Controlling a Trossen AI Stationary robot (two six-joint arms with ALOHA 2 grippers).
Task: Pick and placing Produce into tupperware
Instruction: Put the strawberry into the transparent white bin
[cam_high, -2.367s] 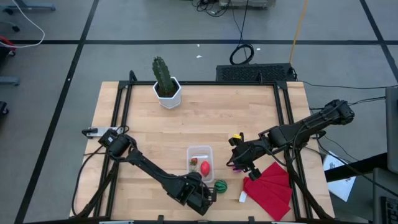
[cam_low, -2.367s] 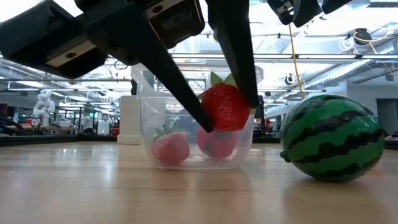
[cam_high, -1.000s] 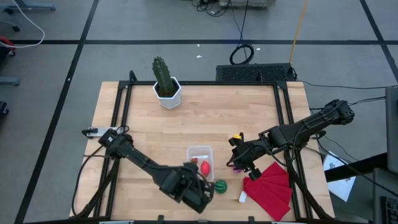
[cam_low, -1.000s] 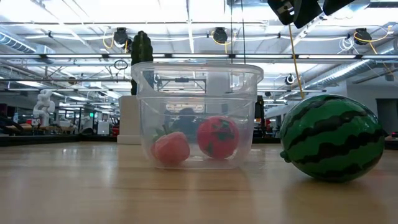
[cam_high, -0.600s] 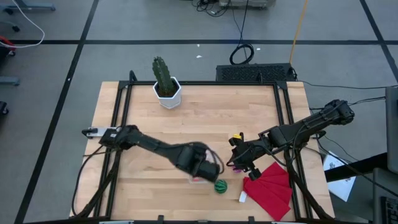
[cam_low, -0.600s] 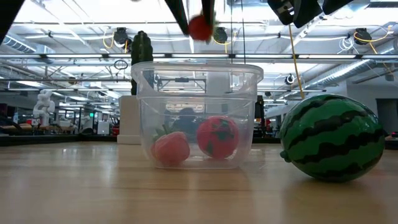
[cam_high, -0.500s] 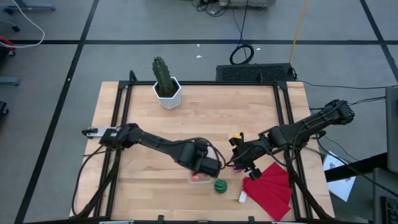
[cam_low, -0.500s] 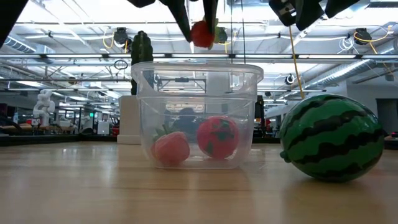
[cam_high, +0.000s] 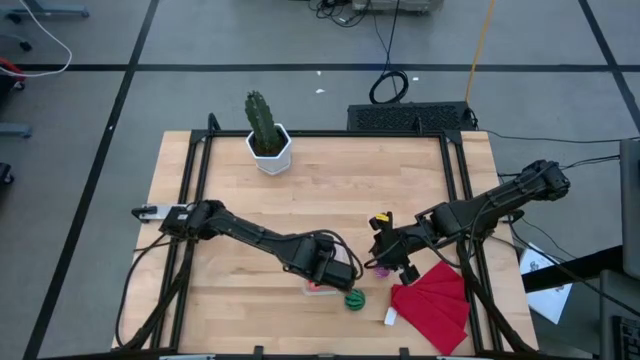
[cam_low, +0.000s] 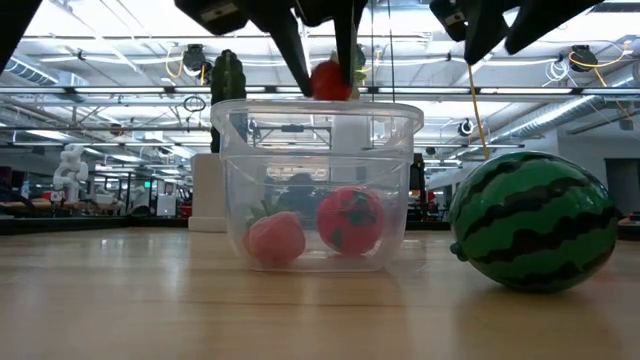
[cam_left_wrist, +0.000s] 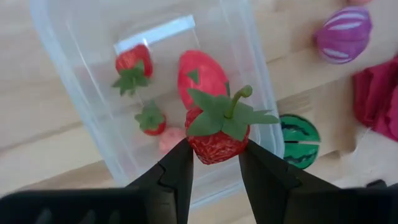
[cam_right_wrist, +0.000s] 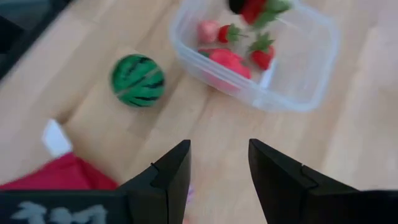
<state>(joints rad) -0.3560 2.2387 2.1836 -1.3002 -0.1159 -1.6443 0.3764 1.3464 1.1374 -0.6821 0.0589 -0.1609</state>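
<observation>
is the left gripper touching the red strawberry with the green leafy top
Touching. The left wrist view shows the left gripper with both dark fingers pressed against the sides of the red strawberry with the green leafy top, above the clear plastic tupperware.

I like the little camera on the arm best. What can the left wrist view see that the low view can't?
Only the left wrist view shows the purple piece, a bit of red cloth, and two small strawberries lying inside the tub. Only the low view shows the cactus and the room behind the table. Both show the left gripper shut on a strawberry above the tub, the pieces already inside it, and the watermelon ball beside it.
</observation>
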